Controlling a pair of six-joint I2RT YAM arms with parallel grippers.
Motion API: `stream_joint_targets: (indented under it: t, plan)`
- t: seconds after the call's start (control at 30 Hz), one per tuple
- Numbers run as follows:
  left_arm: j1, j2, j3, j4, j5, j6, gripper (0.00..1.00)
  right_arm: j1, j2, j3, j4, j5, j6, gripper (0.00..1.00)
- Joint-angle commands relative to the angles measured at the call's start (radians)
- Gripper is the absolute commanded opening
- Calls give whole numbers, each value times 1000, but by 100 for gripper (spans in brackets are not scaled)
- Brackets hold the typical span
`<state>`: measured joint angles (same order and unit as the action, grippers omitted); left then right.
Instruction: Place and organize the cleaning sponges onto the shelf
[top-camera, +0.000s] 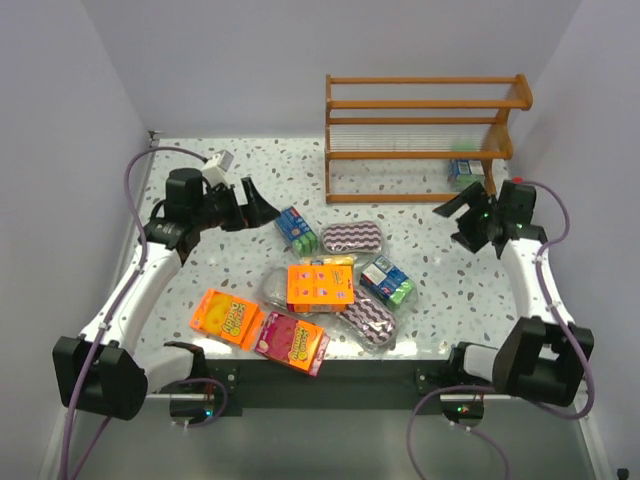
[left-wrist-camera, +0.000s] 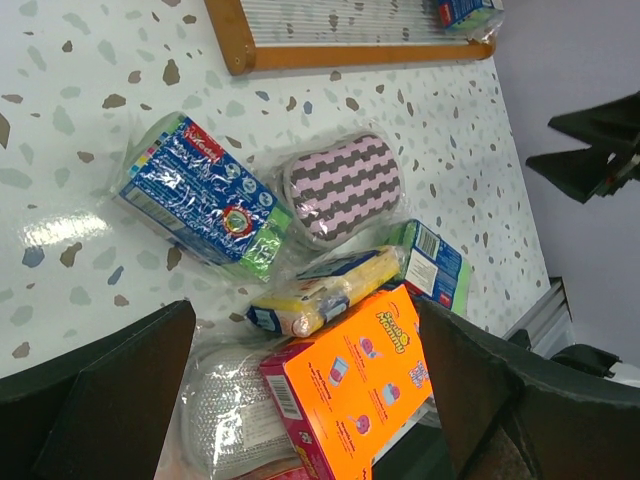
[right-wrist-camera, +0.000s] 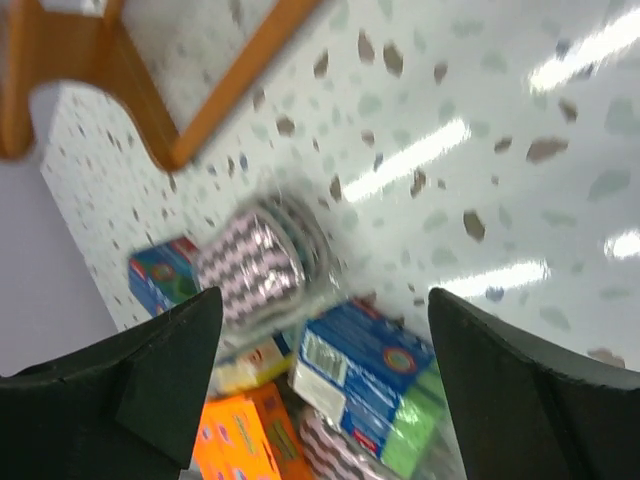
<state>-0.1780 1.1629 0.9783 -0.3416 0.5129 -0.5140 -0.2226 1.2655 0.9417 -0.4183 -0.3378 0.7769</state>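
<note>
The orange-brown shelf (top-camera: 420, 135) stands at the back right, with one blue-green pack (top-camera: 465, 170) on its bottom tier. Loose sponge packs lie mid-table: a blue-green block (top-camera: 296, 229), a zigzag oval pad (top-camera: 353, 238), another blue-green block (top-camera: 387, 280), an orange box (top-camera: 320, 285), a second zigzag pad (top-camera: 370, 322), and a yellow block (left-wrist-camera: 325, 292). My left gripper (top-camera: 258, 205) is open and empty, above the table left of the pile. My right gripper (top-camera: 455, 210) is open and empty, near the shelf's right foot. The right wrist view shows the blue-green block (right-wrist-camera: 375, 385) and the zigzag pad (right-wrist-camera: 250, 268) between its fingers.
An orange flat pack (top-camera: 226, 316) and a pink one (top-camera: 292, 340) lie near the front edge. A silver mesh pack (left-wrist-camera: 225, 410) lies under the orange box. Grey walls close in on both sides and behind the shelf.
</note>
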Motion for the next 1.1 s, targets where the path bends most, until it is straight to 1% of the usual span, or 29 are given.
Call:
stream_joint_targets:
  t: [0.0, 0.03, 0.1, 0.13, 0.23, 0.27, 0.37, 0.57, 0.7, 0.87, 0.9, 0.97, 1.0, 1.07]
  plan:
    - [-3, -37, -10, 49, 33, -12, 100, 75, -118, -50, -293, -89, -232, 86]
    - [-3, -39, -10, 46, 35, -12, 100, 124, -141, -61, -330, -70, -247, 86]
    - [-3, -48, -10, 38, 36, -8, 100, 172, -195, -84, -390, -52, -245, 85]
    - [-3, -48, -10, 38, 35, -6, 100, 214, -256, -119, -398, -44, -232, 85]
    - [-3, -49, -18, 35, 48, -3, 100, 311, -352, -184, -436, 6, -165, 82]
    - [-3, -48, -20, 32, 53, -3, 100, 325, -376, -201, -441, 41, -150, 82]
    - [-3, -52, -26, 33, 62, -6, 100, 348, -432, -262, -429, 62, -75, 80]
    - [-3, -57, -26, 32, 65, -7, 100, 384, -428, -349, -344, 95, 13, 77]
    - [-3, -51, -21, 35, 61, -14, 100, 390, -400, -400, -217, 103, 87, 74]
    - [-3, -51, -17, 36, 55, -23, 100, 391, -376, -480, -77, 138, 221, 64]
    - [-3, -51, -15, 33, 52, -23, 100, 391, -368, -492, -36, 146, 235, 64]
    - [-3, -51, -16, 32, 45, -23, 100, 391, -341, -523, -7, 151, 268, 61]
    - [-3, -51, -16, 29, 44, -23, 100, 391, -333, -529, 24, 151, 271, 59]
    - [-3, -55, -21, 27, 41, -23, 100, 391, -321, -543, 26, 177, 280, 51]
